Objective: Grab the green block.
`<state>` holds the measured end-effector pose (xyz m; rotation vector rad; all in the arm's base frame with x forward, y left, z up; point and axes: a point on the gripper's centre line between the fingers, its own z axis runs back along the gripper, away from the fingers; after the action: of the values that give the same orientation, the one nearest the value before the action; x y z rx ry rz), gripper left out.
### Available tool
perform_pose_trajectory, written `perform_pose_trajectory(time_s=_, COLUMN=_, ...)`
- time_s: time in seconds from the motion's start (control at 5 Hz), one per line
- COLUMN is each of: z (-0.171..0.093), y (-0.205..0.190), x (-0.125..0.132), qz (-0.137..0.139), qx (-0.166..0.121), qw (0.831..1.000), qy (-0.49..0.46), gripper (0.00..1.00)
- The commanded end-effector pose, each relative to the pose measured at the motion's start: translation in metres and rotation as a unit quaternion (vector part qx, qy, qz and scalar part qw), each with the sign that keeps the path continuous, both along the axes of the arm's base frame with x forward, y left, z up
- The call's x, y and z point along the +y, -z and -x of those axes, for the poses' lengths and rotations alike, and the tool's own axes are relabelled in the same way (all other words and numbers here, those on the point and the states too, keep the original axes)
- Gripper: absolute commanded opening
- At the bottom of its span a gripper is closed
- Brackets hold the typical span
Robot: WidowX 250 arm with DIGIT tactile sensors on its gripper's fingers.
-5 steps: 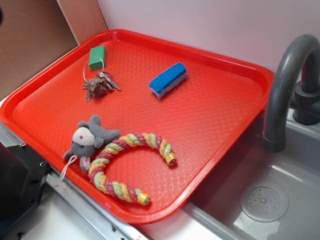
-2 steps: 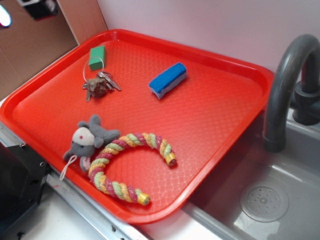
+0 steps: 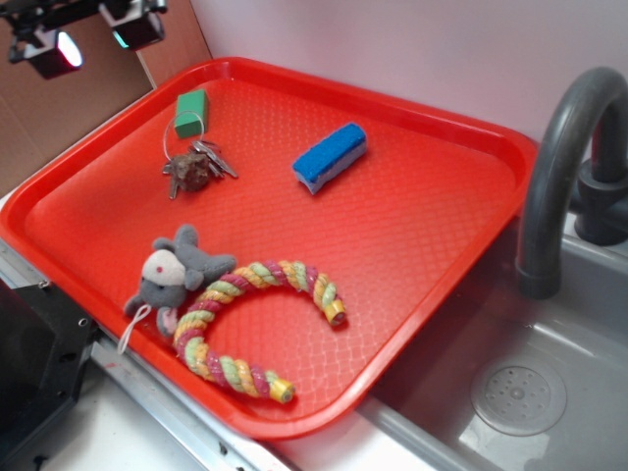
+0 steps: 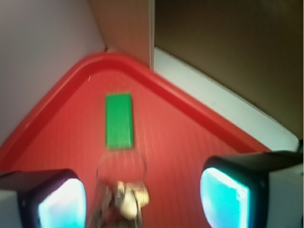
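**Claw high at the tray's far-left corner, green block lying free**

From the exterior view I see my claw [image 3: 86, 37] hanging at the top-left edge of the picture, above and to the left of the red tray [image 3: 432, 255], in front of the brown cardboard wall [image 3: 59, 108]. Its two fingers are spread apart with nothing between them. On the wrist camera the lit fingertips [image 4: 223, 190] sit at the bottom corners of the picture, wide apart, and the block shows in the gap above them, clear of both.

The green block [image 3: 191, 112] lies flat on the tray near its far-left corner, close to the rim. In the wrist view the green block [image 4: 118, 120] is a plain rectangle, its long side running toward the corner. A thin metal ring [image 3: 183, 135] reaches to it from the key bunch [image 3: 196, 167], which lies just beside it toward the tray's middle; the wrist picture of the keys is blurred.

Also on the tray: a blue-and-white sponge block [image 3: 331, 156] well apart to the right, and at the near edge a grey plush mouse [image 3: 172, 277] touching a striped rope toy [image 3: 250, 329]. A grey faucet [image 3: 564, 167] rises over the sink [image 3: 520, 392] at right.
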<state>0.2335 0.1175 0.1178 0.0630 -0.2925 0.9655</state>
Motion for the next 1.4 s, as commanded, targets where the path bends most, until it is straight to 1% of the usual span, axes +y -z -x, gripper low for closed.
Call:
perform_pose_trajectory(time_s=0.0, z=-0.029, y=0.010, x=0.027, qz=-0.014, qx=-0.015, qw=0.999, qy=-0.037, gripper=1.00)
perform_pose_trajectory(time_s=0.2, z=-0.038, y=0.030, x=0.035, qz=0.004, qx=0.004, qw=0.999, qy=-0.048, gripper=1.00)
perform_pose_trajectory(time_s=0.4, z=-0.045, y=0.050, x=0.038, qz=0.024, qx=0.017, qw=0.999, qy=-0.043, gripper=1.00)
perform_pose_trajectory(time_s=0.6, z=-0.045, y=0.066, x=0.038, qz=0.054, qx=0.016, qw=0.998, qy=-0.040, gripper=1.00)
perform_pose_trajectory(time_s=0.8, z=-0.040, y=0.083, x=0.032, qz=0.096, qx=0.020, qw=0.995, qy=-0.027, gripper=1.00)
perform_pose_trajectory(time_s=1.0, z=-0.040, y=0.094, x=0.029, qz=0.075, qx=0.032, qw=0.996, qy=-0.024, gripper=1.00)
perform_pose_trajectory(time_s=1.2, z=-0.034, y=0.102, x=0.021, qz=0.085, qx=0.046, qw=0.995, qy=-0.015, gripper=1.00)
